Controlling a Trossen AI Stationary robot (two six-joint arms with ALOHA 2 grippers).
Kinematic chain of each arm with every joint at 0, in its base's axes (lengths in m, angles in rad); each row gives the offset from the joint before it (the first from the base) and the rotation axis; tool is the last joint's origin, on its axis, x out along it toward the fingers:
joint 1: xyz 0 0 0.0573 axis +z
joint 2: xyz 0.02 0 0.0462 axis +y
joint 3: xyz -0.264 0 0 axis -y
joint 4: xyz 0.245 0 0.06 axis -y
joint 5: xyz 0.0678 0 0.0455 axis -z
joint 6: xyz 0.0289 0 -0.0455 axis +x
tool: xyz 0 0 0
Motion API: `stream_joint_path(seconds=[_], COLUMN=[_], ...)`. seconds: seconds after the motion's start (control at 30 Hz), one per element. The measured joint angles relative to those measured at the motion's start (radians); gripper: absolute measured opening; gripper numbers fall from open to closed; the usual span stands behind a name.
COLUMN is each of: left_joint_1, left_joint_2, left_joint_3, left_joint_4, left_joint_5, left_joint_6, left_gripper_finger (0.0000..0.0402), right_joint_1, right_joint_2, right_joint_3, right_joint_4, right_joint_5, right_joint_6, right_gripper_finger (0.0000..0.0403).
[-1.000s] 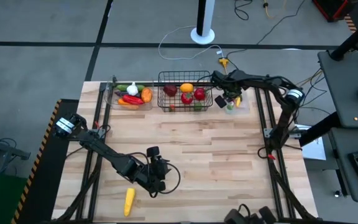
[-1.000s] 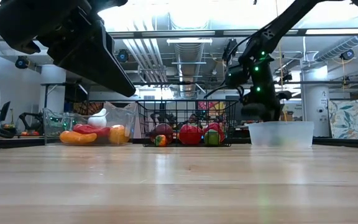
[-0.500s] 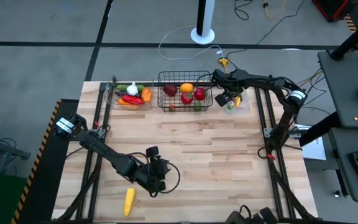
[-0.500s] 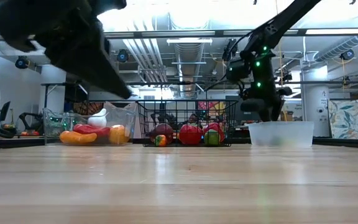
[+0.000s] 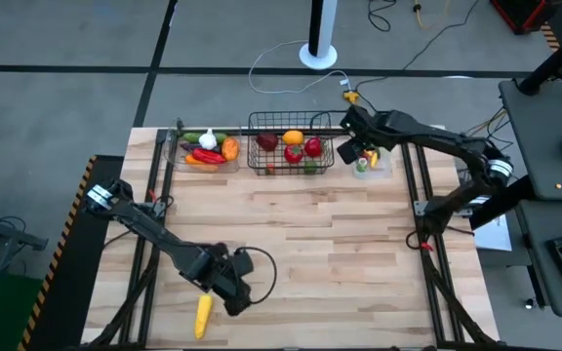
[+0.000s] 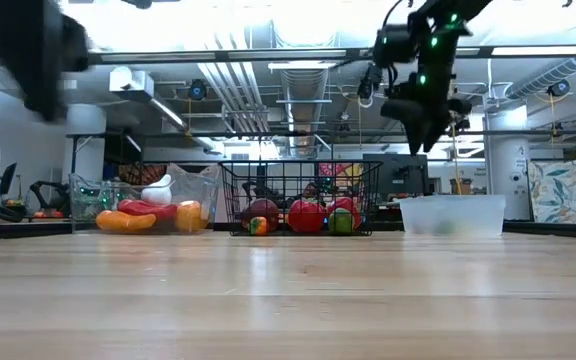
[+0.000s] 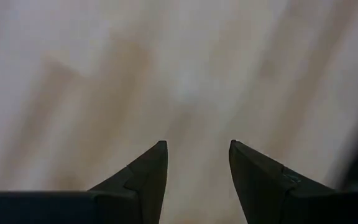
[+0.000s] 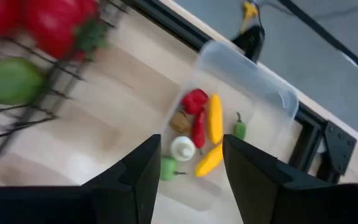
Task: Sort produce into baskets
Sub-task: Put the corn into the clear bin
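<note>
Across the top of the high view, the wide clear bin [image 5: 203, 149], the black wire basket [image 5: 291, 146] and the small clear bin [image 5: 366, 162] already hold nearly all the produce. The right gripper [image 5: 351, 150] hovers over the small bin, jaws spread and empty. One yellow corn [image 5: 203, 314] lies alone at lower left; the left gripper [image 5: 230, 292], just beside it with jaws parted and empty, seems to be lining up, so next it must lower over the cob and close.

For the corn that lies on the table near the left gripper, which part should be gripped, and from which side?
Grip the corn at its middle, from straight above. It lies flat and alone on the table, long axis running roughly front to back, so the fingers should close across its narrow width. The left gripper is open just beside it, so probably it needs only a short shift and a turn of the wrist.
</note>
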Motion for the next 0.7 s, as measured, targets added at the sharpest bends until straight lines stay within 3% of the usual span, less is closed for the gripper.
stream_joint_path(seconds=[0.1, 0.2, 0.53, 0.7], left_joint_1=[-0.038, -0.099, -0.210, -0.242], left_joint_2=[0.000, 0.000, 0.000, 0.001], left_joint_3=[0.025, 0.042, 0.116, 0.098], left_joint_4=[0.000, -0.004, -0.275, -0.257], left_joint_5=[0.123, 0.174, 0.171, 0.168], left_joint_6=[-0.154, -0.272, -0.601, -0.631], left_gripper_finger=[0.0155, 0.0155, 0.0146, 0.0128], right_joint_1=[0.043, 0.088, 0.196, 0.221], right_joint_2=[-0.040, -0.066, -0.079, -0.071], right_joint_3=[-0.001, -0.001, -0.002, -0.002], right_joint_4=[0.010, 0.014, 0.019, 0.022], right_joint_5=[0.000, 0.001, 0.003, 0.003], right_joint_6=[0.004, 0.018, 0.063, 0.079], right_gripper_finger=[0.0164, 0.0164, 0.0158, 0.0162])
